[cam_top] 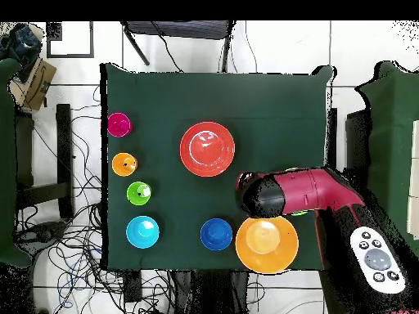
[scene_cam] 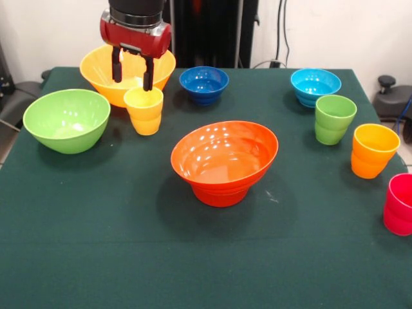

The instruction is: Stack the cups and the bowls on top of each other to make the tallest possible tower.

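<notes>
My gripper [scene_cam: 132, 81] is open and hangs just above the yellow cup [scene_cam: 144, 111], its fingertips a little above the cup's rim. The large yellow bowl [scene_cam: 100, 71] stands right behind the cup. The tower [scene_cam: 224, 161] is a wide orange bowl on a smaller orange bowl at the table's middle, and it also shows in the overhead view [cam_top: 207, 149]. The green bowl [scene_cam: 66, 120] stands at the left. In the overhead view my arm [cam_top: 303, 192] hides the yellow cup and most of the green bowl.
The dark blue bowl [scene_cam: 203, 84] and light blue bowl [scene_cam: 315, 85] stand at the far side. The green cup [scene_cam: 334, 119], orange-yellow cup [scene_cam: 373, 150] and pink-red cup [scene_cam: 400, 203] line the right edge. The table is covered with a dark green cloth [scene_cam: 96, 225].
</notes>
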Robot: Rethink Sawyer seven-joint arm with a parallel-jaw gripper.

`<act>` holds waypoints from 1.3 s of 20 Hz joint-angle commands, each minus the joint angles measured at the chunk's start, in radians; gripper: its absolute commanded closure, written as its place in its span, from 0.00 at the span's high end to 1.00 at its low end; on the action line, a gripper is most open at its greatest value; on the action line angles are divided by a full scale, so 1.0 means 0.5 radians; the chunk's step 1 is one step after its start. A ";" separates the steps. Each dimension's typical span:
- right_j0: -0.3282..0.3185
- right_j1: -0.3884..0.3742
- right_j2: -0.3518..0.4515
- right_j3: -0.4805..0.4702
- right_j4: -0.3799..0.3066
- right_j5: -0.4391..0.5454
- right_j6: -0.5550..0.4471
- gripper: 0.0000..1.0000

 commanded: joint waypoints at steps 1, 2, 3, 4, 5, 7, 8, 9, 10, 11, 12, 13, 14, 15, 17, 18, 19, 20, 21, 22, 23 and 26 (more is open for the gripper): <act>0.036 0.119 0.059 0.088 0.027 0.248 -0.374 1.00; 0.032 0.125 0.060 0.091 0.039 0.259 -0.371 1.00; 0.028 0.135 0.061 0.097 0.050 0.267 -0.367 1.00; 0.035 0.140 0.053 0.102 0.039 0.248 -0.350 1.00; 0.045 0.143 0.042 0.106 0.027 0.233 -0.328 1.00; 0.055 0.151 0.033 0.118 0.023 0.209 -0.294 1.00; 0.061 0.154 0.031 0.115 0.025 0.212 -0.284 1.00; 0.065 0.154 0.029 0.118 0.023 0.208 -0.275 1.00; 0.069 0.157 0.026 0.117 0.023 0.208 -0.266 1.00; 0.070 0.161 0.023 0.121 0.020 0.202 -0.257 1.00; 0.073 0.168 0.019 0.117 0.018 0.199 -0.249 1.00; 0.074 0.171 0.017 0.118 0.013 0.194 -0.245 1.00; 0.076 0.175 0.012 0.117 0.008 0.188 -0.237 1.00; 0.075 0.181 0.008 0.117 0.004 0.179 -0.231 1.00; 0.074 0.191 0.005 0.121 0.001 0.167 -0.224 1.00; 0.075 0.197 0.003 0.121 -0.005 0.159 -0.220 1.00; 0.078 0.203 -0.001 0.120 -0.010 0.152 -0.213 1.00; 0.080 0.213 -0.005 0.120 -0.017 0.141 -0.205 1.00; 0.081 0.220 -0.007 0.120 -0.020 0.132 -0.198 1.00; 0.087 0.231 -0.010 0.111 -0.026 0.127 -0.193 1.00; 0.090 0.236 -0.013 0.108 -0.030 0.121 -0.188 1.00; 0.102 0.268 -0.026 0.087 -0.050 0.094 -0.164 1.00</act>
